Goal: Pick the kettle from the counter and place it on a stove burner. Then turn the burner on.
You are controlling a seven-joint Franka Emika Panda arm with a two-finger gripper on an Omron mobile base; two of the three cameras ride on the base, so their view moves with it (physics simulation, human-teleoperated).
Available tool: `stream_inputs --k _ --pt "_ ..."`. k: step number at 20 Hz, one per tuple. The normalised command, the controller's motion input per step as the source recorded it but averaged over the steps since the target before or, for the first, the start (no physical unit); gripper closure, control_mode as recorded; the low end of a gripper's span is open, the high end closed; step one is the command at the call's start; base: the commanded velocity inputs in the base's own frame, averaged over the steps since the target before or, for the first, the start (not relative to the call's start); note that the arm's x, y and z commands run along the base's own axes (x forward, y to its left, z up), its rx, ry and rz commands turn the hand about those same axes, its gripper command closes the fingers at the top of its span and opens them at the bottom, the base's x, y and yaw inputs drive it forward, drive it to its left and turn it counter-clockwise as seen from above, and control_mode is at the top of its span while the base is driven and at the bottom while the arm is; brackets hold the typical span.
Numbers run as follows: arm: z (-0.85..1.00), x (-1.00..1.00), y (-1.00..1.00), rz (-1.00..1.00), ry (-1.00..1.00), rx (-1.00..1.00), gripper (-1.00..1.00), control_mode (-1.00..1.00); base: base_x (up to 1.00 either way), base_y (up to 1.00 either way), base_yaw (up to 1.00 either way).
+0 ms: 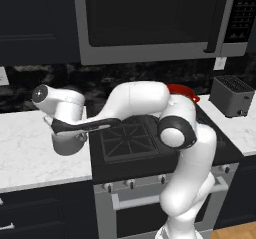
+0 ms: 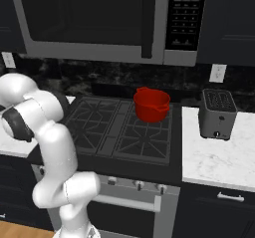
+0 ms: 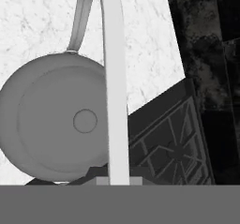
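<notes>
The kettle [image 1: 67, 142] is hanging by its arched wire handle [image 3: 114, 78] under the robot's hand, over the white marble counter [image 1: 30, 153] at nine o'clock of the front-left stove burner [image 1: 131, 140], its lid on; the claw's grip cannot be told.

White marble counter [image 1: 30, 153] spreads beneath the hand, the black cooktop [image 2: 122, 127] set into it just beside, carrying a red pot [image 2: 151, 104]; a toaster [image 2: 217, 113] stands well beyond.

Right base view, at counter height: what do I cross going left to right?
White robot arm → black cooktop with cast-iron grates → red pot → grey metal toaster on white marble counter.
</notes>
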Motion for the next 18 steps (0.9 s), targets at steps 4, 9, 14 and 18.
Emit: stream_inputs --k 4,9,14,18 --pt "0.07 0.00 -1.00 -0.24 -0.12 0.04 1.00 -1.00 0.00 0.00 0.00" --pt "0.08 0.13 -1.00 -0.29 -0.02 0.08 1.00 -1.00 0.00 0.00 0.00" --pt "0.00 0.27 -1.00 -0.25 0.00 0.05 1.00 -1.00 0.00 0.00 0.00" --pt "0.00 0.34 -1.00 -0.20 0.00 0.03 1.00 -1.00 0.00 0.00 0.00"
